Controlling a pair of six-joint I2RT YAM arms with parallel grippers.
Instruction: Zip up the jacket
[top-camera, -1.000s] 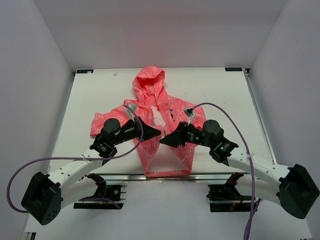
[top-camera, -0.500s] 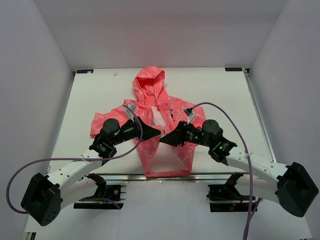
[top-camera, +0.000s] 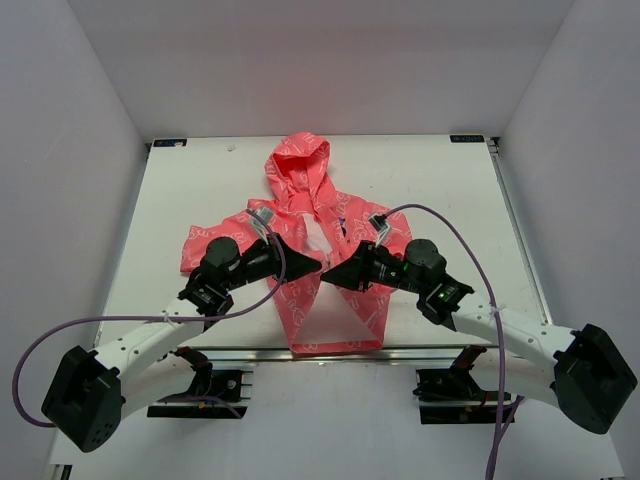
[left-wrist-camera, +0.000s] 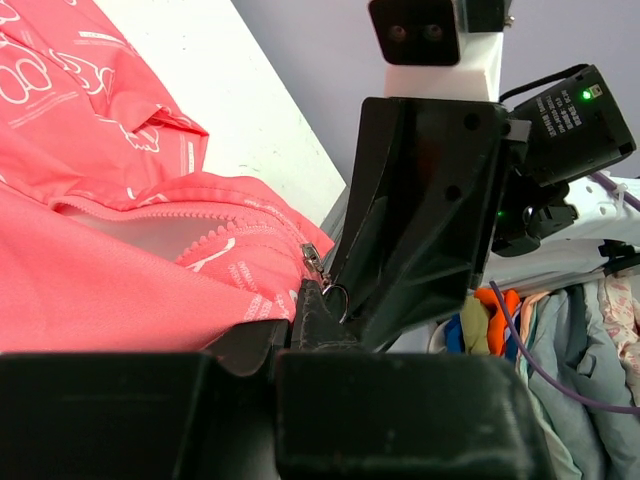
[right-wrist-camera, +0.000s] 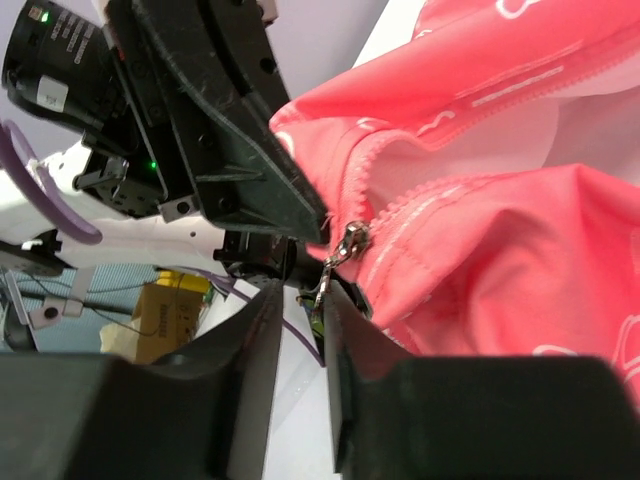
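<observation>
The coral-pink jacket (top-camera: 300, 175) lies flat on the white table, hood at the far end, its front open below the chest. My left gripper (top-camera: 312, 265) is shut on the jacket's edge (left-wrist-camera: 120, 270) right beside the silver zipper slider (left-wrist-camera: 313, 259). My right gripper (top-camera: 329, 278) meets it from the right. In the right wrist view its jaws (right-wrist-camera: 303, 300) stand narrowly open. The metal zipper pull (right-wrist-camera: 322, 285) hangs between them from the slider (right-wrist-camera: 352, 240), close to the right finger (right-wrist-camera: 350, 330). The zipper's lower end is hidden by the grippers.
The white table (top-camera: 450, 200) is walled in grey at the back and both sides. Purple cables loop from both wrists. In the left wrist view a heap of coloured clothes (left-wrist-camera: 560, 330) lies beyond the table's edge.
The right gripper's jaws have narrowed around the zipper pull and its tip has hardly moved. The left arm and the jacket have not moved.
</observation>
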